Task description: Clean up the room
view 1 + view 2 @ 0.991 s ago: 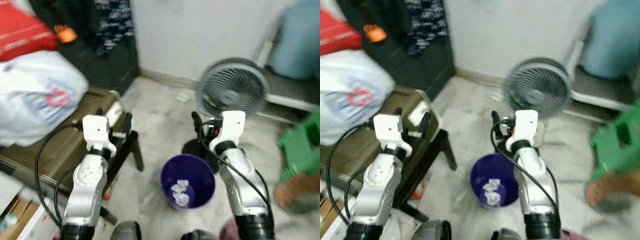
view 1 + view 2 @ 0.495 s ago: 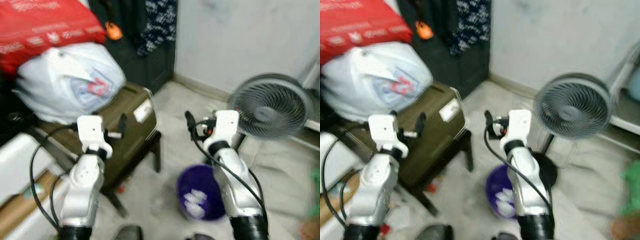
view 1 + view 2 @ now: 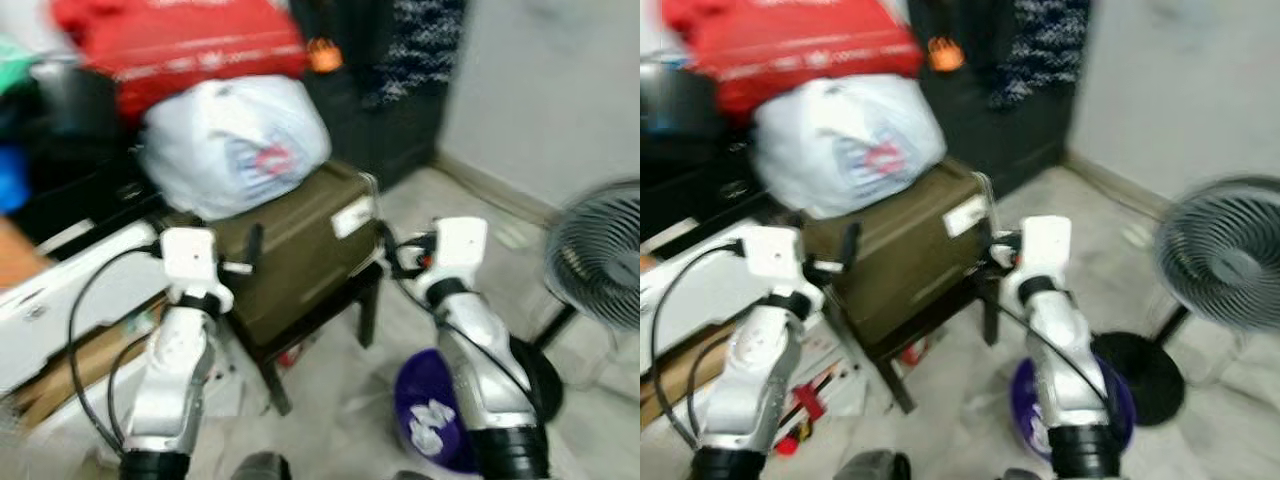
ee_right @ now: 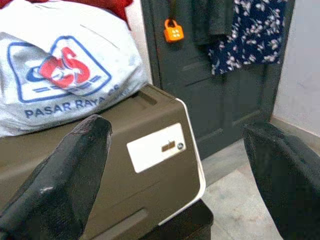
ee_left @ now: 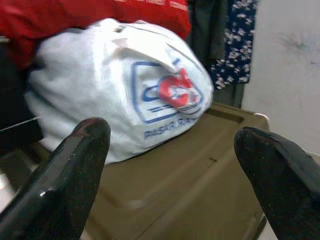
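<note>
A purple bin with crumpled white paper in it stands on the floor by my right arm. Both grippers are raised in front of an olive-brown box that rests on a dark stool. My left gripper is open with nothing between its fingers and faces a white plastic bag lying on the box. My right gripper is open too, empty, and faces the box's labelled end. A red bag lies behind the white one.
A grey floor fan on a black base stands at the right. Behind the box is a dark door with an orange padlock and hanging patterned cloth. Cardboard and a white board lie at the left, with small red litter on the floor.
The camera has swung to the left, so fan and bin have slid to the right edge and the bags and box have come to the middle. Both arms have swung left too, grippers still open.
</note>
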Robot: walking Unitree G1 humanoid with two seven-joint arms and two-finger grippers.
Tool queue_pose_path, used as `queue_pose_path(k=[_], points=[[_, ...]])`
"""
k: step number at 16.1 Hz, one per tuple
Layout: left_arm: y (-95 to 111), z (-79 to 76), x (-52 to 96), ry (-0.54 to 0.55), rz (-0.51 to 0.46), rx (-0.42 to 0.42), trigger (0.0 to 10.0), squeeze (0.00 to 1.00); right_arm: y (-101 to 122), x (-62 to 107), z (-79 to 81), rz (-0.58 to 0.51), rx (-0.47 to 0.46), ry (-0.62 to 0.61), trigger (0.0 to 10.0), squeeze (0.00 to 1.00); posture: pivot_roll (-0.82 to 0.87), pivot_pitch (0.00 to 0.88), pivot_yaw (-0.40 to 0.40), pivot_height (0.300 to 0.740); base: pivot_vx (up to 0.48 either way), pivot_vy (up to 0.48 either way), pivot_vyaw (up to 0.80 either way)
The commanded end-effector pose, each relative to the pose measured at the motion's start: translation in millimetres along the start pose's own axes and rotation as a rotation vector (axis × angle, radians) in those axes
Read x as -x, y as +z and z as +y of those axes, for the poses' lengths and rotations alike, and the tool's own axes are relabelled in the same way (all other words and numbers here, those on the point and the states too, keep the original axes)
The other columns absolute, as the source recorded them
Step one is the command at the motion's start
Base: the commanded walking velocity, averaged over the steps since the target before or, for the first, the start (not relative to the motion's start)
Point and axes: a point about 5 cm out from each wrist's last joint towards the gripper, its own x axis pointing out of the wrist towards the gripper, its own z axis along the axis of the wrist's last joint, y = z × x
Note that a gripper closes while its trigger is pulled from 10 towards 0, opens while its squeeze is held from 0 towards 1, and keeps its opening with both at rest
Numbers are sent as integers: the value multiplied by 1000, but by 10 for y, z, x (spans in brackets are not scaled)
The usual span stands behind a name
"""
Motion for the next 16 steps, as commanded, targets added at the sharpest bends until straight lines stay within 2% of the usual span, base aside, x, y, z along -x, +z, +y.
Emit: queue_pose_path(k=[1,4,6,14,16], points=[[31,79,8,18,-2,-23,10000,0,65,-21,74,-29,-14,18,10000,0,-133,0,46,740,0,0,788],[40,153,33,105,1,-79,10000,0,75,-10,58,-28,-7,14,10000,0,-130,0,45,740,0,0,792],[28,194,34,132,12,-74,10000,0,74,-22,62,-25,-5,23,10000,0,-122,0,37,740,0,0,794],[-5,269,55,149,31,-90,10000,0,72,-42,52,-19,-5,23,10000,0,-115,0,32,740,0,0,794],[-13,301,95,140,37,-86,10000,0,67,39,-21,8,-19,-1,10000,0,-114,0,32,740,0,0,397]])
